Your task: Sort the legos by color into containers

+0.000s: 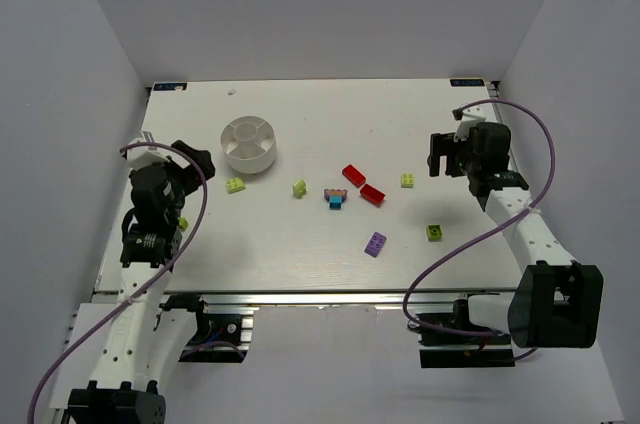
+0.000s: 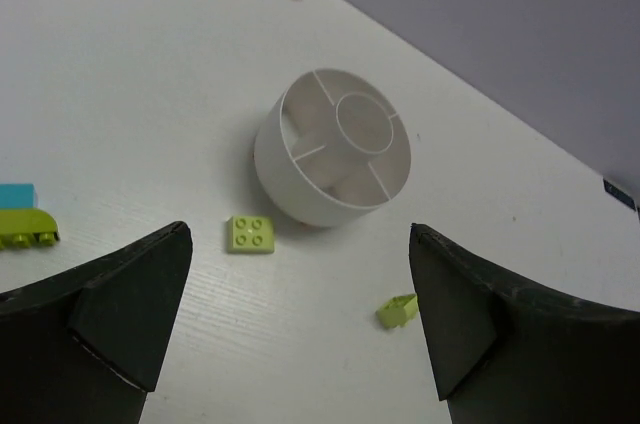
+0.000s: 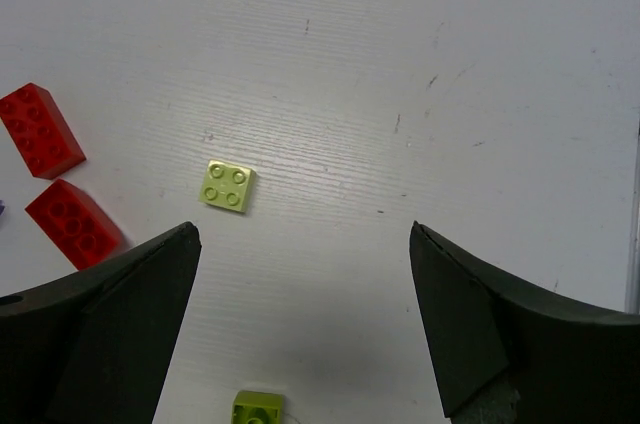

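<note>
The left fingers (image 2: pixel 130 314) are standing wide apart, gripping nothing. A lime lego (image 2: pixel 250 235) is lying studs-up on the bench (image 2: pixel 120 94) just ahead of the gap between them, close beside the white dish (image 2: pixel 290 184) (its wedge compartments showing). The right fingers (image 3: pixel 130 314) are gaping just as empty, with a second lime lego (image 3: pixel 227 186) lying ahead. Left of it, a red lego (image 3: pixel 40 130) and another red lego (image 3: pixel 72 223) are lying with long axes slanting parallel.

The dish (image 1: pixel 247 158) and the table (image 1: pixel 330 114) are white. There are two red legos (image 1: pixel 354 175), a purple lego (image 1: pixel 375 244), a cyan lego (image 1: pixel 337 203) and several lime-green legos (image 1: pixel 235 185).
</note>
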Tool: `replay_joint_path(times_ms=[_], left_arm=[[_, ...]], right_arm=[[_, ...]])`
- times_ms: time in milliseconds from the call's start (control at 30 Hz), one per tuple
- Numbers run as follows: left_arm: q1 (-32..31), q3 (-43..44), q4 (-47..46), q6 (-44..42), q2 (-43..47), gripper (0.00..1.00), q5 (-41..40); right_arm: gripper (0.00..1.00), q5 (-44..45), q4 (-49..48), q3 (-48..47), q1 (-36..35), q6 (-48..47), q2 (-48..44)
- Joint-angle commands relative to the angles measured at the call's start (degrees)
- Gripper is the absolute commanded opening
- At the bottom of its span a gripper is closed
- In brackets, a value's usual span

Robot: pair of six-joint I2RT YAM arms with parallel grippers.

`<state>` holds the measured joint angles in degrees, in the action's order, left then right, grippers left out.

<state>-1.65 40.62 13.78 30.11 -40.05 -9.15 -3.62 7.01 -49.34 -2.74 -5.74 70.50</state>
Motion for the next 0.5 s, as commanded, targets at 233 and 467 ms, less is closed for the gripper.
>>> replay_joint_path(times_ms=[233, 467], left_arm=[[-0.1, -1.1, 0.7, 0.8, 0.1, 0.98, 4.9], [-0.1, -1.9, 3.3, 3.3, -0.5, 0.93, 5.3]], right_arm=[[0.89, -36.9, 5.2, 0.6, -0.9, -24.5, -2.8], [0.88, -52.8, 14.3, 0.4, -3.0, -39.3, -2.4]])
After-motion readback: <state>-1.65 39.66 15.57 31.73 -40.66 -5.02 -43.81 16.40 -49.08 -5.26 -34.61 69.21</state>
